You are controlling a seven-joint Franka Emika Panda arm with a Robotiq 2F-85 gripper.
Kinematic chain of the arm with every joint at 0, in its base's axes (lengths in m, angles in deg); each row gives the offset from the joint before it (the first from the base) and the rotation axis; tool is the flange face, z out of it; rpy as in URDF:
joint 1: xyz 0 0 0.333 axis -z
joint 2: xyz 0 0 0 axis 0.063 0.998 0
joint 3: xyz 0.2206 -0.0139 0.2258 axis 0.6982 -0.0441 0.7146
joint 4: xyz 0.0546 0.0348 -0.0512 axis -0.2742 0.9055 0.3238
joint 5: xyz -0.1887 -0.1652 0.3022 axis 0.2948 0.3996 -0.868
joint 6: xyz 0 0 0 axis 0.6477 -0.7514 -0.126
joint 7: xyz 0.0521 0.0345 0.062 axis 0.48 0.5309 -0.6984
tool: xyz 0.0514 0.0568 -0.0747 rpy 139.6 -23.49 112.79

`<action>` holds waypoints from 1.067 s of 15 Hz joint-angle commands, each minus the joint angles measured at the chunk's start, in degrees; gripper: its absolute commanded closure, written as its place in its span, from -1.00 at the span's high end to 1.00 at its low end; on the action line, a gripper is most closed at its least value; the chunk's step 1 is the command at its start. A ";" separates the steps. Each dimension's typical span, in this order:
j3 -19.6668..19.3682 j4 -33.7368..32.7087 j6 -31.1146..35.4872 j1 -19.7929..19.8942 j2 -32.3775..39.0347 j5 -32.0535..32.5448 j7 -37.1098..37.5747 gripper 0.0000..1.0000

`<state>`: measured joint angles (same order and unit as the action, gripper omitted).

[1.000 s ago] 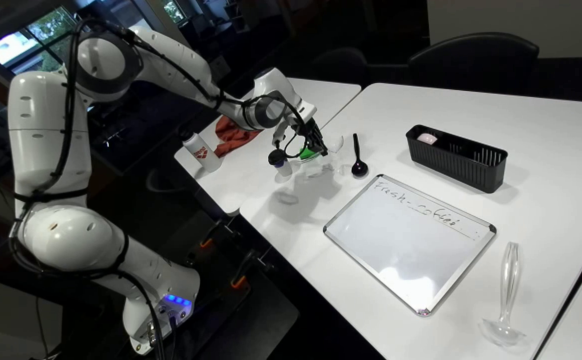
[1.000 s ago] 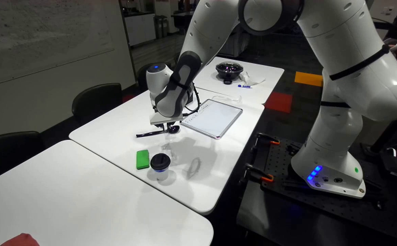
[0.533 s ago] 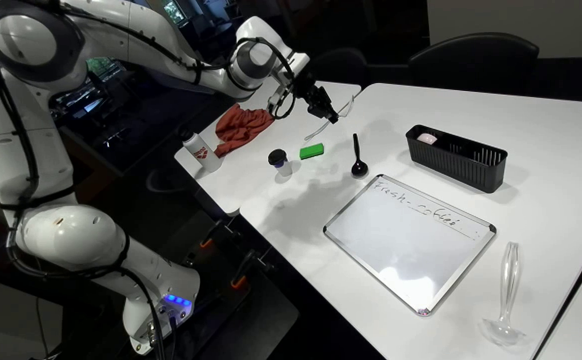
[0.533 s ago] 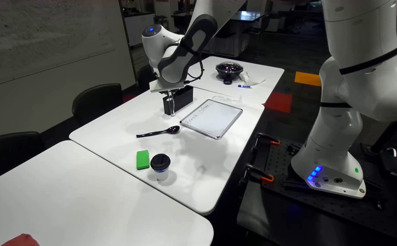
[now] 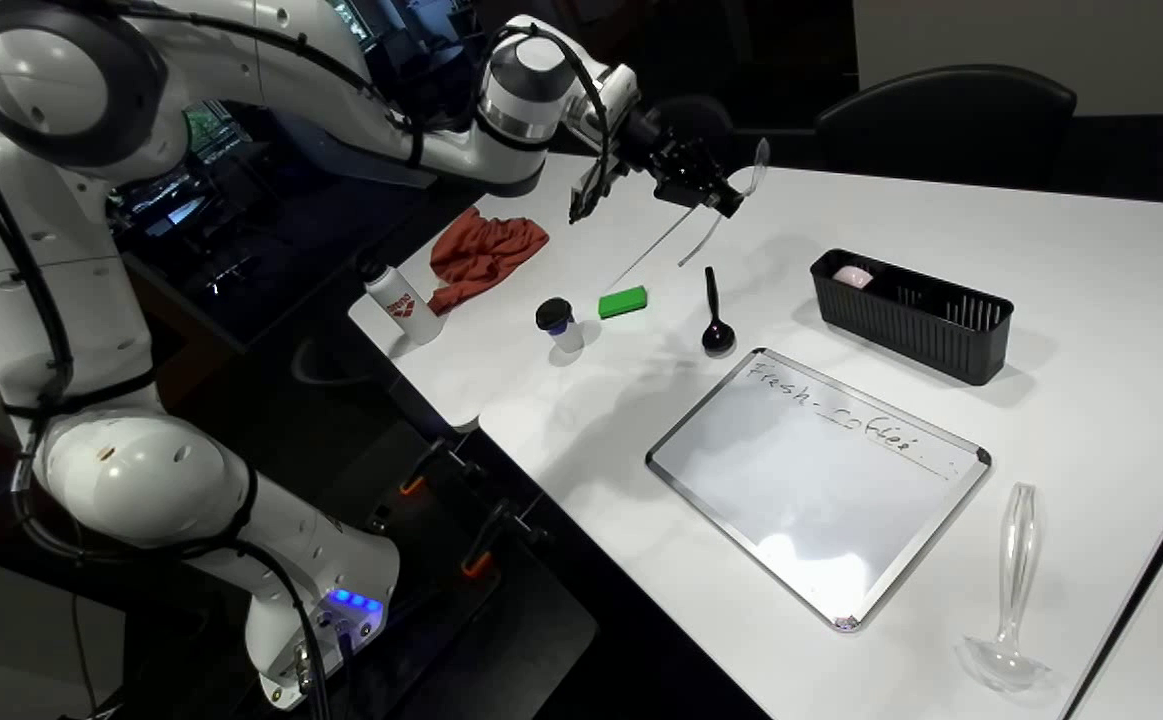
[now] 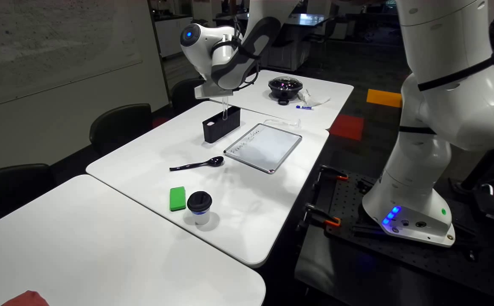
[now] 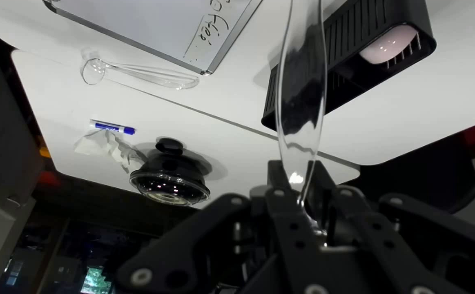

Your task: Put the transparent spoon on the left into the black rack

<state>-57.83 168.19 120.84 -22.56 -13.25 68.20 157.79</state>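
Holding transparent spoon (image 7: 301,100) — aloft

You've got one clear spoon (image 7: 302,79), a second clear spoon (image 5: 1015,575) and one black spoon (image 6: 199,164), so three total. And you've got just one of each of these: black rack (image 5: 911,330), whiteboard (image 5: 811,480), pinkish thing (image 7: 391,43), green block (image 5: 623,302), cup (image 6: 200,207), bottle (image 5: 404,305), red cloth (image 5: 486,248), blue marker (image 7: 112,127), crumpled wad (image 7: 108,146), lidded pot (image 6: 285,87).

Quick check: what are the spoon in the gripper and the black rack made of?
Transparent spoon: probably glossy clear plastic; background shows through and highlights glint, though glass isn't ruled out. Black rack: likely moulded plastic, fairly dull, judging by thin, slotted walls.
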 commanded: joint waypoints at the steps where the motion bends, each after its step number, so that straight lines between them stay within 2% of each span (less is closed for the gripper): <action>1: 2.41 -5.08 -2.61 3.79 3.90 9.23 11.58 -0.91; 6: 4.90 -7.42 -2.15 7.69 6.03 29.17 25.98 -0.91; 7: 7.26 -5.43 -2.20 8.40 4.21 31.59 26.92 -0.91; 8: 9.91 -6.07 -2.66 11.58 4.32 30.36 24.98 -0.64; 10: 11.40 -6.02 -2.63 12.33 4.42 32.84 26.47 -0.64; 13: 11.67 -6.04 -2.65 12.24 4.40 33.02 26.46 -0.64; 14: 10.75 -8.33 -2.84 12.47 6.28 34.42 27.79 -0.91; 16: 11.12 -12.37 -3.01 15.10 9.16 38.87 29.72 -0.91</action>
<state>-49.42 161.55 119.60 -12.29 -7.52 101.31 184.50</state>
